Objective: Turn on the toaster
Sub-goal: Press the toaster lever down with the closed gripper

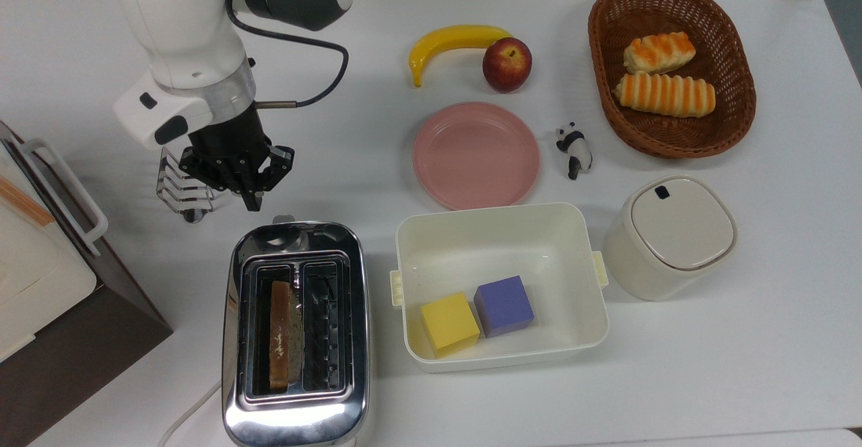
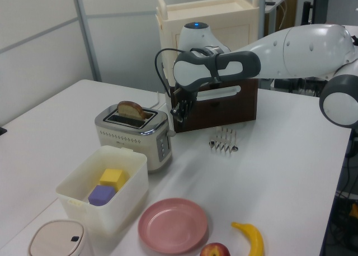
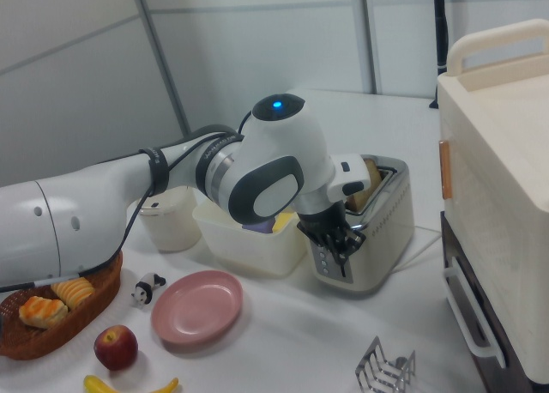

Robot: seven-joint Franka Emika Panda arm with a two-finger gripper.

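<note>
Toaster [image 1: 296,332] sits at the top view's lower left on the table [image 1: 741,366], long axis vertical there, lever end [image 1: 283,219] toward the gripper [image 1: 254,199], which hangs just beside it, fingers together, holding nothing.

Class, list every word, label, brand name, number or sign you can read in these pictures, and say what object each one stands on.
None can be read.
The toaster carries a row of small marks along its side and buttons on its end, too small to read.
</note>
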